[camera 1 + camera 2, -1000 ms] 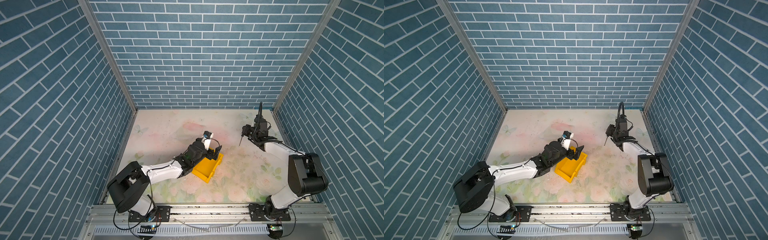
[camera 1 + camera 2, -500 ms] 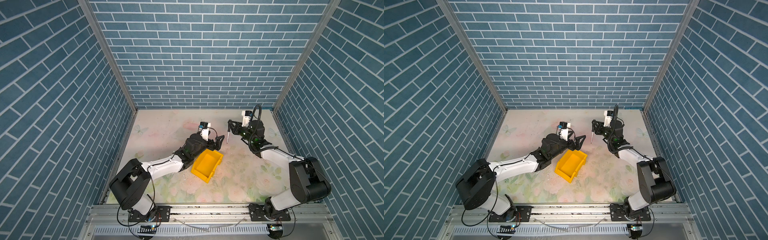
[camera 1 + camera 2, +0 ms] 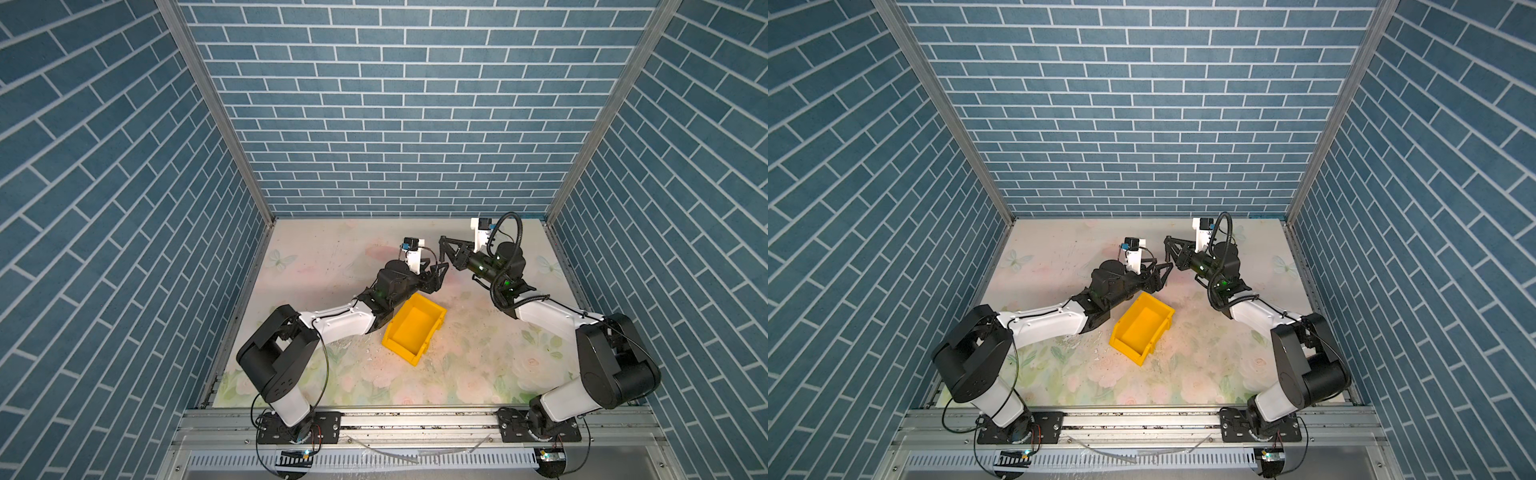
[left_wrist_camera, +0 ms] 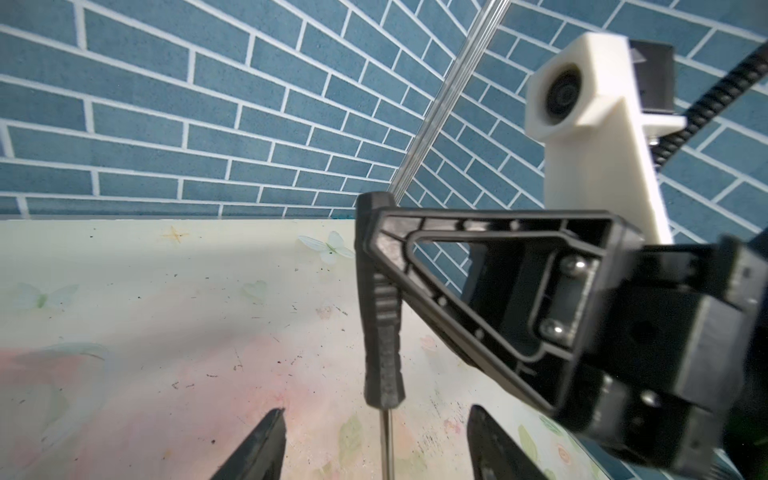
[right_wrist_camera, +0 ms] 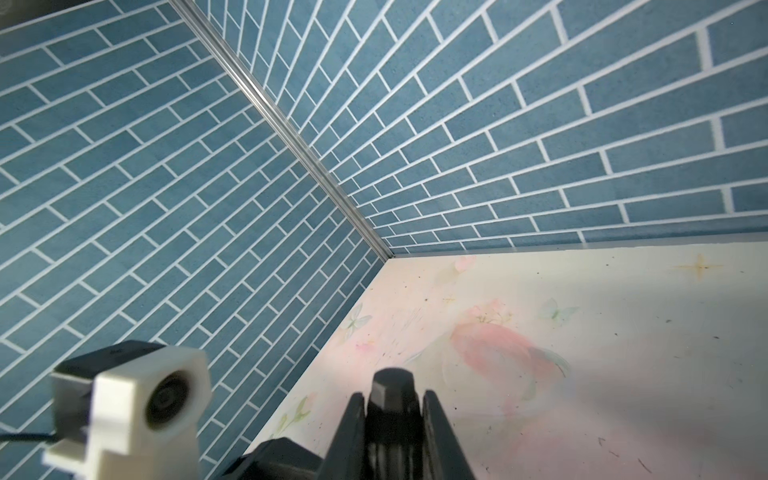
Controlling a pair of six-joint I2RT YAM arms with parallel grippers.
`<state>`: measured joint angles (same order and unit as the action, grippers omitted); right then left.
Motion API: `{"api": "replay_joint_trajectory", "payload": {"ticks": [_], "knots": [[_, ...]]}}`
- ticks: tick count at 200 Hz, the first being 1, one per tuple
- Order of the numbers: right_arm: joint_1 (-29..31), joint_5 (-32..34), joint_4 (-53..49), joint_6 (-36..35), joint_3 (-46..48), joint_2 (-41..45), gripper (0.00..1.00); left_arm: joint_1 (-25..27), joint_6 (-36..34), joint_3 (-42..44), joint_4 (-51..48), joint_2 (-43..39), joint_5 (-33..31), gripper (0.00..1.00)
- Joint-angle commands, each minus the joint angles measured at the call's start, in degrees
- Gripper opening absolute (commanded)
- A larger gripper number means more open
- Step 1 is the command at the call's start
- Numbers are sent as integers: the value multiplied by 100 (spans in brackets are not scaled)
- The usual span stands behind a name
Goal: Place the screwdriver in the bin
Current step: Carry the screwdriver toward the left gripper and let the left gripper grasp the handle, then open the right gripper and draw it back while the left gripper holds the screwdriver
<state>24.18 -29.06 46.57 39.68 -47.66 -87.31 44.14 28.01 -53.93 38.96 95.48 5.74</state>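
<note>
yellow bin (image 3: 415, 330), black screwdriver (image 4: 382, 332), blue brick walls (image 3: 395, 104)

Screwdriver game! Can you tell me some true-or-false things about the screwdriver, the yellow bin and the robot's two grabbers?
1. The screwdriver lies inside the bin. False: the right gripper holds it by the handle, outside the bin.
2. The right gripper is shut on the black handle. True.
3. The left gripper is squeezing the thin metal shaft. False: its fingers stand apart, one on each side of the shaft.
4. The bin is empty. True.
</note>
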Motion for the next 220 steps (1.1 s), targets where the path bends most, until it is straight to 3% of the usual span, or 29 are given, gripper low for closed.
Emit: {"api": "replay_joint_trajectory", "payload": {"ticks": [1, 64, 135, 158, 182, 203, 220], "knots": [[41, -336, 432, 275, 69, 145, 0, -81, 88, -202, 217, 90, 148, 64], [85, -553, 494, 370, 104, 111, 0, -145, 249, -285, 348, 243, 244, 47], [95, -553, 486, 348, 121, 83, 0, -169, 274, -251, 419, 259, 315, 19], [94, -521, 477, 321, 134, 113, 0, -177, 252, -182, 428, 210, 325, 5], [95, -489, 467, 185, 176, 182, 0, -186, 168, -70, 347, 104, 314, 0], [95, -432, 521, -64, 303, 298, 26, -186, -28, 43, 94, -99, 272, 0], [94, -473, 595, -337, 456, 434, 55, -185, -193, 158, -172, -352, 212, 0]]}}
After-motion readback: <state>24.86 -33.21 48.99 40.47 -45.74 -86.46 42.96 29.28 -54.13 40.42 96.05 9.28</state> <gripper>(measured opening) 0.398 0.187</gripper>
